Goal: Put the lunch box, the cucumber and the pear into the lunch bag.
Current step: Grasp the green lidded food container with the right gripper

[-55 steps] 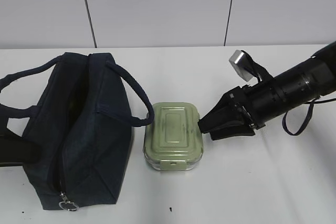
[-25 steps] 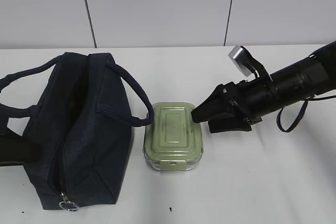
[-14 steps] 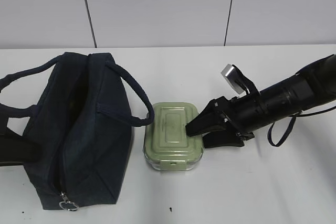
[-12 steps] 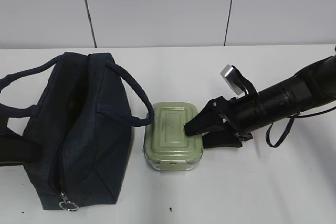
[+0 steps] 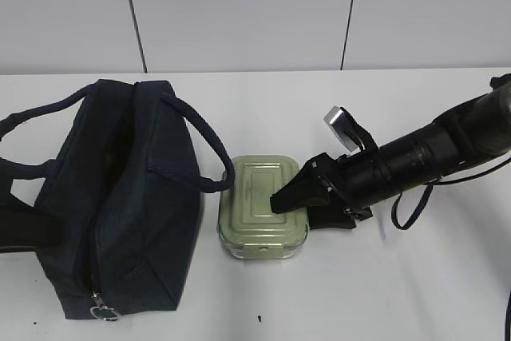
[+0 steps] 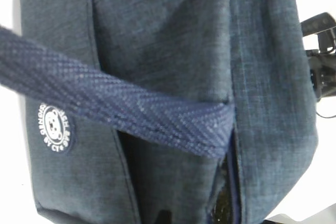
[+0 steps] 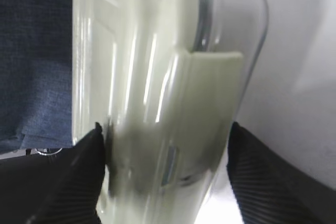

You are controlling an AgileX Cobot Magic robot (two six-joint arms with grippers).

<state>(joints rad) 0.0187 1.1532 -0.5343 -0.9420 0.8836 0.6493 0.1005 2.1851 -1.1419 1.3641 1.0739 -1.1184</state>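
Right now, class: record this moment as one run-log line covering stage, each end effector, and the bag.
stage: grasping lunch box | right end effector: straddling box, closing | left end effector: shut, beside bag | lunch bag: open

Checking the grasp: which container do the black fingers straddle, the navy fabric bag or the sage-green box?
The pale sage-green rectangular lunch box: the right gripper has a finger on each side of it. The dark navy fabric lunch bag stands apart, left.
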